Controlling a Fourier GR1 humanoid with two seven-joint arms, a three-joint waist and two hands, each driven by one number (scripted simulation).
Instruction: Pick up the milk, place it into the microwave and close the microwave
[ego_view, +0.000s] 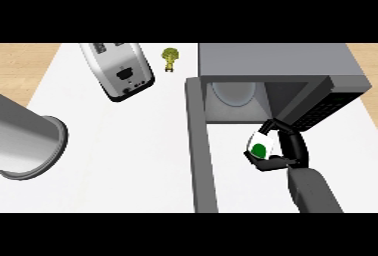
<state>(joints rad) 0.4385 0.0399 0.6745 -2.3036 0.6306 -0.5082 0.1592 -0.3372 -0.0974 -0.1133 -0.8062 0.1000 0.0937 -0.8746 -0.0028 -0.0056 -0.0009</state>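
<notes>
The milk carton is white with a green dot and sits in my right hand, whose fingers and thumb curl round it. The hand holds it just in front of the open microwave, below the cavity's right side. Inside the cavity a pale round turntable shows. The microwave's door is swung open and runs as a long grey bar toward the view's lower edge, left of my hand. My left hand does not show.
A silver toaster lies at the back left. A small green broccoli piece sits between it and the microwave. A large grey metal pot stands at the left edge on the white counter.
</notes>
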